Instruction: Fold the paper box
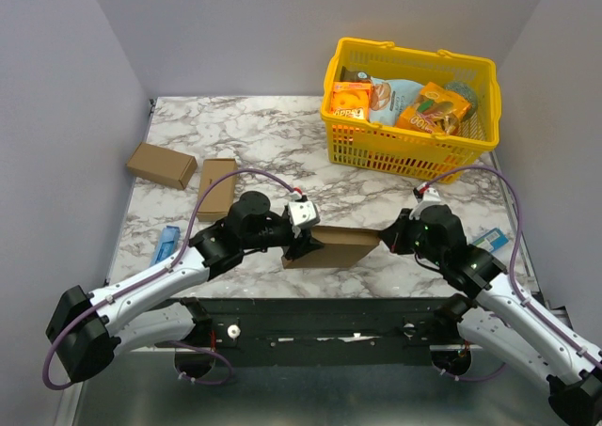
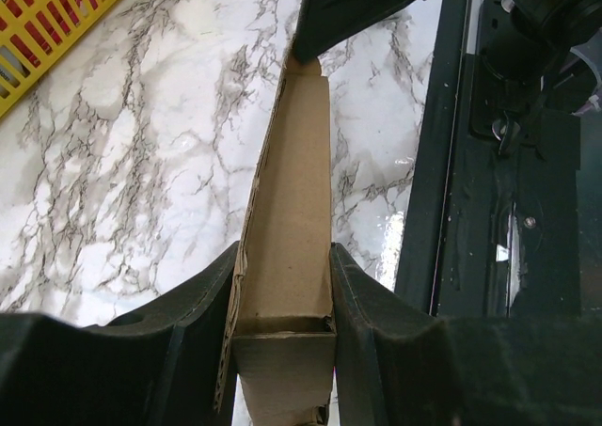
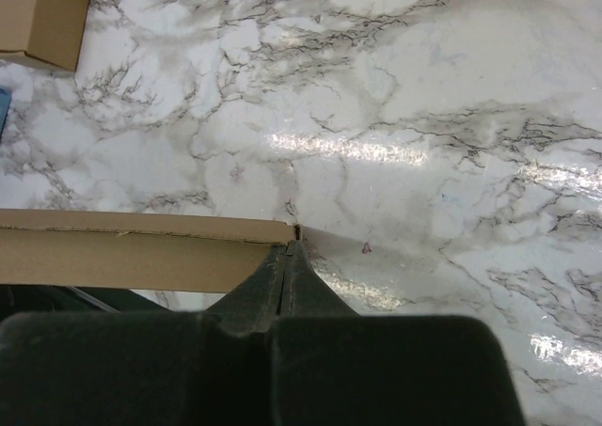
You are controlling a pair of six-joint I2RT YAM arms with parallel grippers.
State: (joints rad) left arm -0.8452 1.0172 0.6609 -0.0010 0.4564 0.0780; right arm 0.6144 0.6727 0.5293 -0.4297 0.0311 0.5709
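Note:
The paper box [image 1: 337,246] is a long, narrow piece of brown cardboard held up above the table near its front edge, between my two arms. My left gripper [image 1: 303,245] is shut on its left end. In the left wrist view the two black fingers press both sides of the paper box [image 2: 293,191], which runs away from my left gripper [image 2: 283,266]. My right gripper [image 1: 386,237] is shut, its fingers pressed together. In the right wrist view its tips [image 3: 293,244] touch the right end corner of the paper box [image 3: 122,247]. Nothing shows between those fingers.
A yellow basket [image 1: 376,149] of packaged snacks stands at the back right. Two smaller cardboard boxes [image 1: 162,165] [image 1: 217,188] lie at the left. A blue item [image 1: 166,244] lies at the left edge, another [image 1: 490,240] at the right. The black base rail [image 1: 310,318] runs along the front.

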